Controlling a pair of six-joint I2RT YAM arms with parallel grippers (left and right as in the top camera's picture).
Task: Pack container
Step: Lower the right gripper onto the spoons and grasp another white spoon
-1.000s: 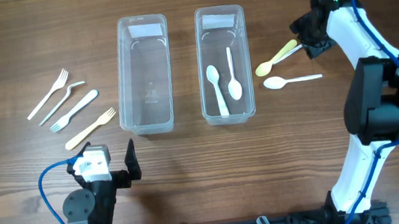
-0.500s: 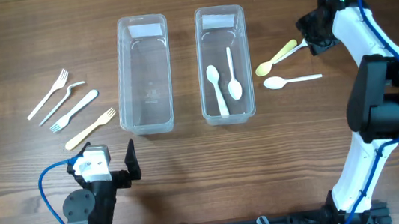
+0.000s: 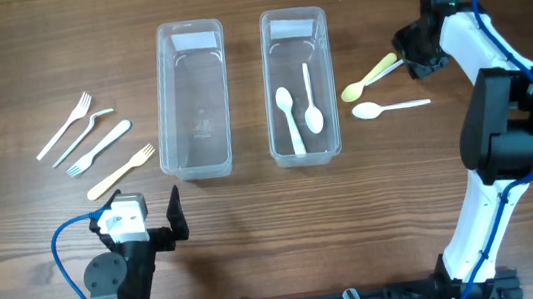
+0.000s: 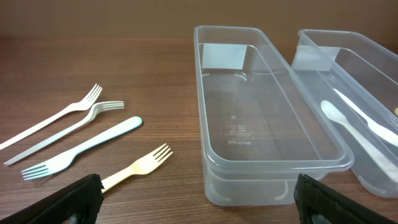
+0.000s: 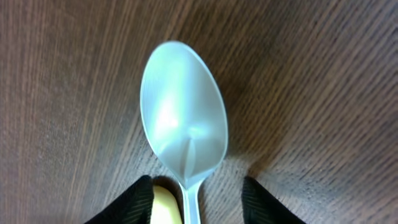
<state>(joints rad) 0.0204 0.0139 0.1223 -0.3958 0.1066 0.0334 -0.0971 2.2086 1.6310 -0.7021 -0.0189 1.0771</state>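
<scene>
Two clear containers stand side by side. The left one point(image 3: 198, 127) is empty; the right one point(image 3: 329, 82) holds two white spoons point(image 3: 290, 117). Right of it lie a yellow spoon point(image 3: 367, 78) and a white spoon point(image 3: 388, 107). My right gripper point(image 3: 409, 56) is open, low over the yellow spoon's handle end. In the right wrist view its fingers point(image 5: 127, 205) straddle a translucent spoon's neck point(image 5: 183, 112) and the yellow handle tip point(image 5: 163, 205). My left gripper point(image 3: 149, 223) is open and empty near the front edge, apart from everything.
Several plastic forks point(image 3: 94, 139) lie left of the empty container, and they also show in the left wrist view point(image 4: 93, 143). The yellow fork point(image 4: 134, 167) is the one nearest my left gripper point(image 4: 202, 205).
My right wrist has shifted slightly over the spoon handles. The spoons, the containers and the left arm have not moved.
</scene>
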